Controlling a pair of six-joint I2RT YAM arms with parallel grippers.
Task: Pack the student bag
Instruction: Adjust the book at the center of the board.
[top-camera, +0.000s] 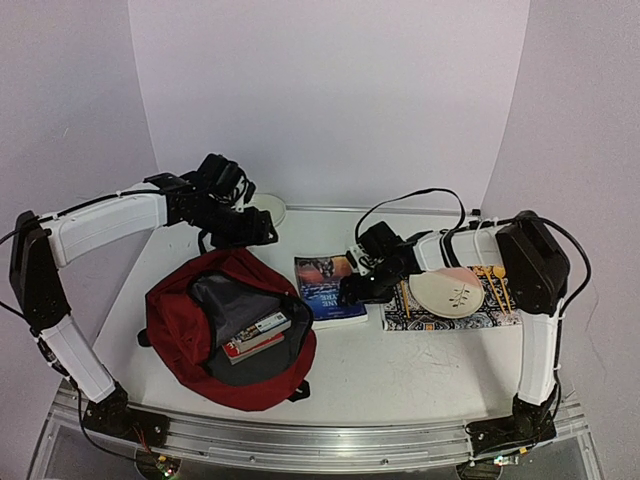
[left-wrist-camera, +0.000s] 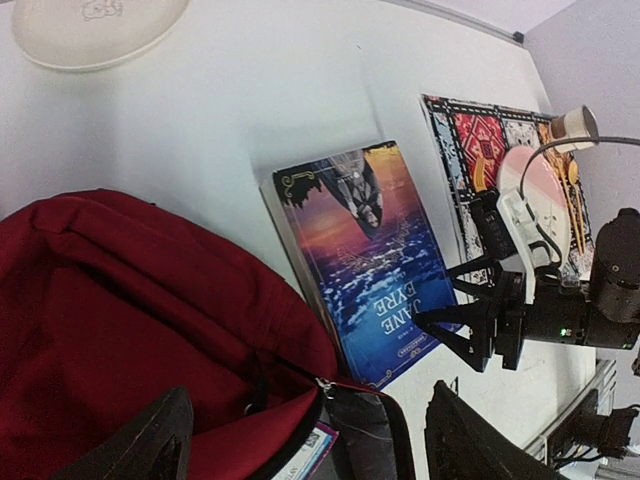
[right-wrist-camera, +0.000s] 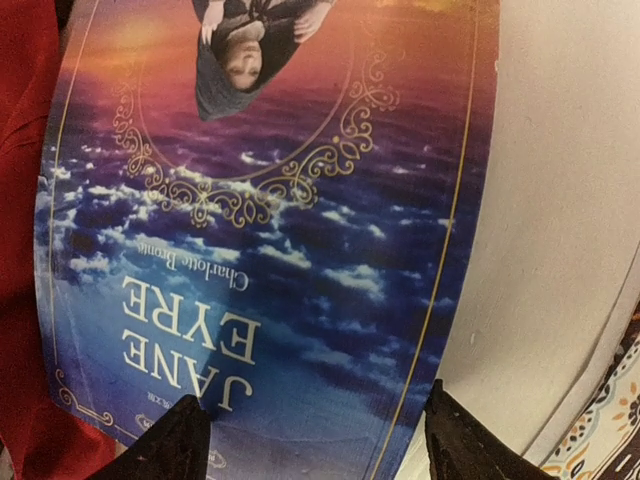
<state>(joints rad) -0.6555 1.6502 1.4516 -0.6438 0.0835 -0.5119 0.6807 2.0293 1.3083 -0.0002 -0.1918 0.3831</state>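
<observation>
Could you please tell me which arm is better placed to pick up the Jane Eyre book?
The right arm: its open jaws hang over the Jane Eyre book; the left arm hangs by the red bag.

Table notes: I see a white flat tabletop (top-camera: 400, 370). At left lies a large dark red soft fabric backpack (top-camera: 180, 320), mouth unzipped and facing up. Just beside its right edge is a blue-and-orange paperback titled Jane Eyre (top-camera: 328, 288), cover up. Further right is a flat multicoloured patterned rectangle (top-camera: 500, 319). At the far edge is a cream round plate (top-camera: 268, 210).
</observation>
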